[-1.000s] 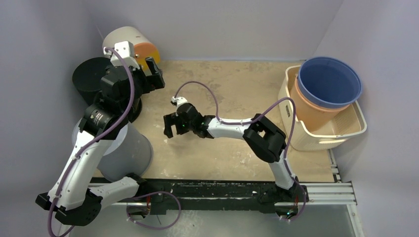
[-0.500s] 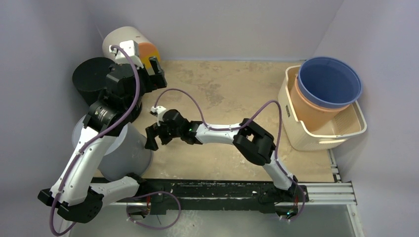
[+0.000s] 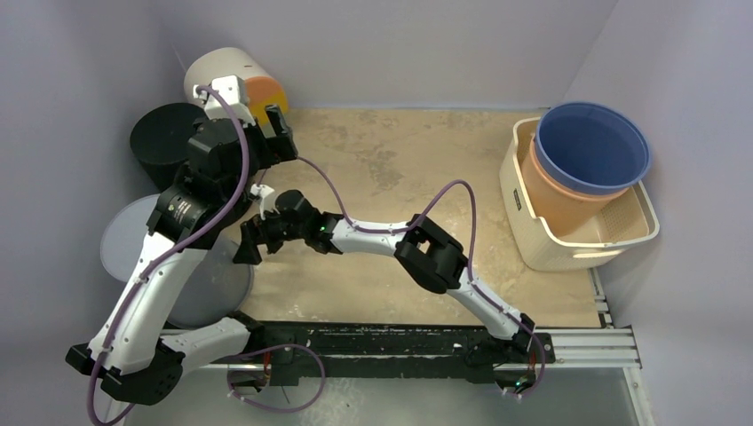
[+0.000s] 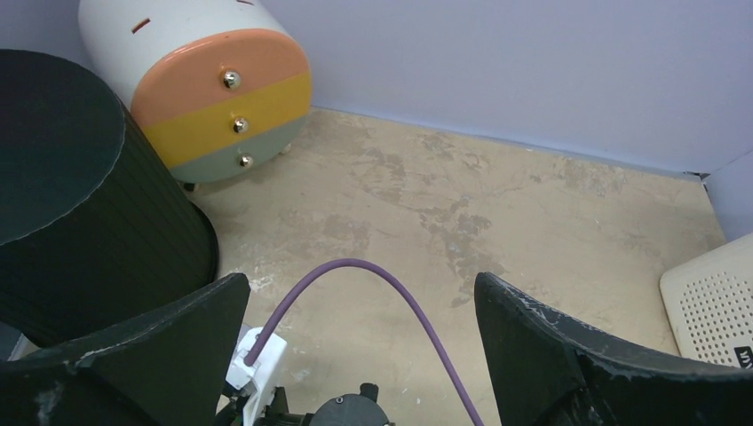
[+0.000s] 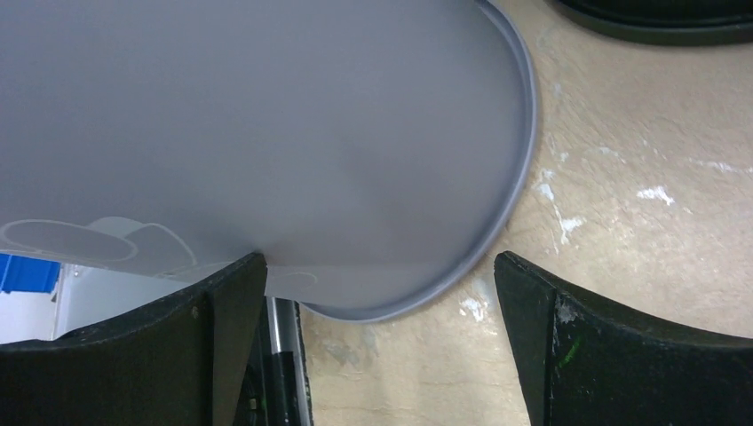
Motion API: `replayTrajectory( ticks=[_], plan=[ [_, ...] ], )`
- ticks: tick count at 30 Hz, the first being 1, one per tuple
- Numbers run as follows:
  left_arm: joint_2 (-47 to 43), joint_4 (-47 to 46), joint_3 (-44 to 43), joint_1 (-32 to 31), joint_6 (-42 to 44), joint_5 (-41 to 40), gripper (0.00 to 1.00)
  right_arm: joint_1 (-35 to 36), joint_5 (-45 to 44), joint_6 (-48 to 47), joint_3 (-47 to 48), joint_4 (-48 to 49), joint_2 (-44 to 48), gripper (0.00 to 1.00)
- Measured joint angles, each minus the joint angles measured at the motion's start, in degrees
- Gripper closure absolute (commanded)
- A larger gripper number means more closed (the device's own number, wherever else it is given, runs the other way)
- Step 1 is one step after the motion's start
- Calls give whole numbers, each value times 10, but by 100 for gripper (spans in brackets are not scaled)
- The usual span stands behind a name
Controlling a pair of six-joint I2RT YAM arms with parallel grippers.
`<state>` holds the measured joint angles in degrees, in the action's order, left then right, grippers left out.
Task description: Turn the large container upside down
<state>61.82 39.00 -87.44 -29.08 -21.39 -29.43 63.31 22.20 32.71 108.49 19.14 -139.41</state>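
The large container (image 3: 217,282) is a grey bucket at the near left, partly hidden under my left arm. It stands upside down, its pale flat bottom facing up. In the right wrist view its grey wall (image 5: 266,115) fills the top, and its rim curves down to the floor. My right gripper (image 3: 245,248) reaches across to it and stands open (image 5: 382,266), the rim's low edge between the fingers and one finger (image 5: 222,311) against the wall. My left gripper (image 3: 282,133) hangs open (image 4: 364,293) above the right wrist, holding nothing.
A black ribbed bin (image 3: 164,133) stands at the back left, next to a white drum cabinet with an orange and yellow front (image 3: 238,82). At the right, a cream basket (image 3: 622,238) holds a blue bucket (image 3: 590,146) nested in an orange one. A black rail (image 3: 400,342) runs along the near edge.
My right arm has stretched left across the floor to the grey container. The container has shifted left. My left gripper has barely moved.
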Motion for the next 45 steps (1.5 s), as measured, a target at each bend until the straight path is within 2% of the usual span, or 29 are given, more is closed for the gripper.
replayTrajectory(
  ticks=[6,12,16,20,23,28,31,37,45],
  plan=[
    [-1,-2,11,0,0,-2,6,0,2,-3,-7,19,3,0],
    [-1,-3,11,0,0,-6,5,-8,-104,-46,-106,-35,78,0],
    [-4,-3,11,0,0,-24,5,-54,-159,-54,-204,-64,178,0],
    [-22,-10,17,0,-1,-34,5,-152,-244,-71,-280,-100,285,0],
    [-33,-15,25,0,-3,-34,6,-210,-334,-92,-284,-145,337,0],
    [-34,-15,43,0,-5,-32,6,-241,-461,-126,-259,-245,408,2],
    [-36,-13,49,0,-5,-28,5,-271,-497,-144,-253,-289,454,6],
    [-48,-13,54,0,-5,-15,6,-386,-572,-175,-236,-353,546,10],
    [-47,-17,79,0,-5,3,6,-453,-616,-200,-215,-384,638,12]
  ],
)
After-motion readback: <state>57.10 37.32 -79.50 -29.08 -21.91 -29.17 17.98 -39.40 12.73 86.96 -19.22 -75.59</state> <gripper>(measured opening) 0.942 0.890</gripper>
